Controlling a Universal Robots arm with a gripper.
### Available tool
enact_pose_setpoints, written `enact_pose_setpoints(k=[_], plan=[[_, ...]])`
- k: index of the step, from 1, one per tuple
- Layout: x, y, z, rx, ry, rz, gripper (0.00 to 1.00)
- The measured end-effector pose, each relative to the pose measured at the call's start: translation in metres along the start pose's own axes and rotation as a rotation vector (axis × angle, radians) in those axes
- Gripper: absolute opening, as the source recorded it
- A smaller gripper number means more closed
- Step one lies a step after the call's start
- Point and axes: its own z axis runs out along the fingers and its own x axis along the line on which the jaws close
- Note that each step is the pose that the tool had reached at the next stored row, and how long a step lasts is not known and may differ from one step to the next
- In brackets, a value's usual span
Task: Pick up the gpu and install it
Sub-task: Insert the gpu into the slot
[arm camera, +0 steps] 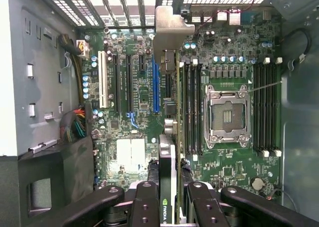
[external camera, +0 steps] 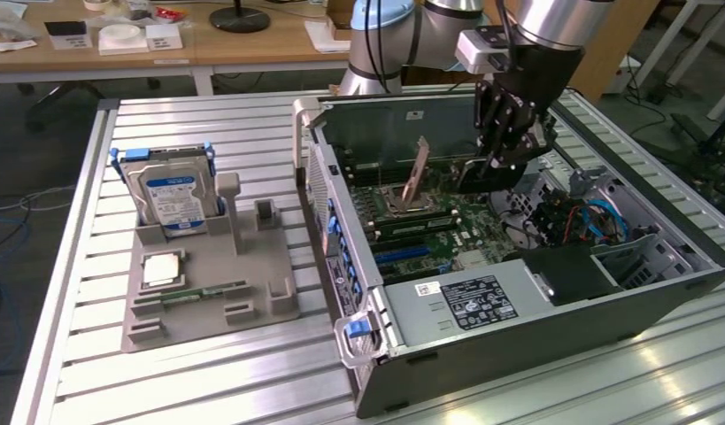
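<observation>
Hanging over open computer case in exterior view: gripper, fingers clamped on gpu; pickup done, card held above motherboard.
Wrist view: gpu edge-on between fingers, near blue slot. Looks unseated, so install left.

On the bench, the computer case is sitting at the exterior view's right and the holder, carrying the hard drive, at its left. The gpu is hanging between the jaws, over the motherboard in the case.
</observation>
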Motion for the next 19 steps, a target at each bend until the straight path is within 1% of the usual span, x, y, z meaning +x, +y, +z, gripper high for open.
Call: enact_pose_setpoints(k=[2,4,5,6,7,10,13,19], plan=[[0.000,0.0000,0.0024,0.0000,0.0000,0.000,0.27],[0.000,0.0003,0.0025,0.0001,-0.0001,0.000,0.27],[0.000,0.0007,0.0027,0.0009,-0.0025,0.000,0.27],[0.001,0.0012,0.0032,0.0026,-0.0057,-0.002,0.27],[0.001,0.0016,0.0038,0.0047,-0.0070,-0.005,0.27],[0.001,0.0024,0.0057,0.0099,-0.0089,-0.018,0.27],[0.001,0.0031,0.0077,0.0134,-0.0091,-0.032,0.27],[0.001,0.0104,0.0095,0.0143,-0.0094,-0.042,0.27]])
